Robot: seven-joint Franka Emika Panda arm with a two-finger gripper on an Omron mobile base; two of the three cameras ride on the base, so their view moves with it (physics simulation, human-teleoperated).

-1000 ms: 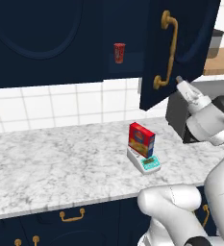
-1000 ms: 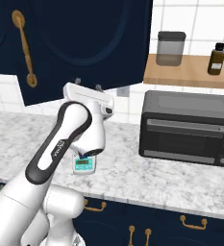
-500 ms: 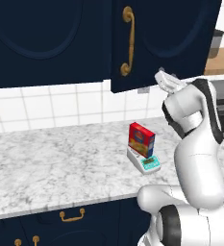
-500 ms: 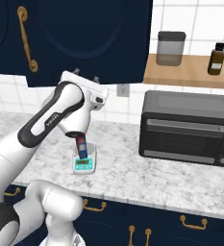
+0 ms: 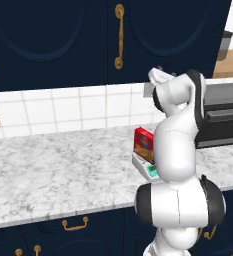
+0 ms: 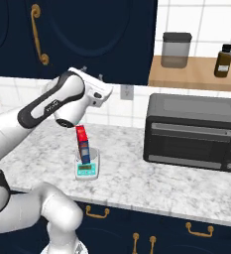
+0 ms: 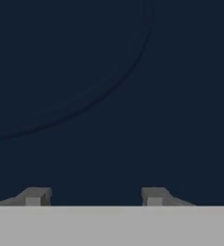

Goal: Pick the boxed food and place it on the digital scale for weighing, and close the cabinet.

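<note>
Against cabinet (image 7: 108,72) door: claw (image 7: 94,196) released, empty; boxed food (image 6: 82,144) sits below on digital scale (image 6: 87,170).

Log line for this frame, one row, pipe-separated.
phase: closing cabinet | small red cardboard box: upright on white-grey digital scale | navy arched-panel cabinet door: looks shut | gripper: open, empty, facing door

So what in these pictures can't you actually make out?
- Digital scale: its readout is too small in the right base view; the arm hides most of it in the left base view.
- Boxed food: the arm covers its right side in the left base view.
- End effector: open, whether it touches the cabinet is unclear.
</note>
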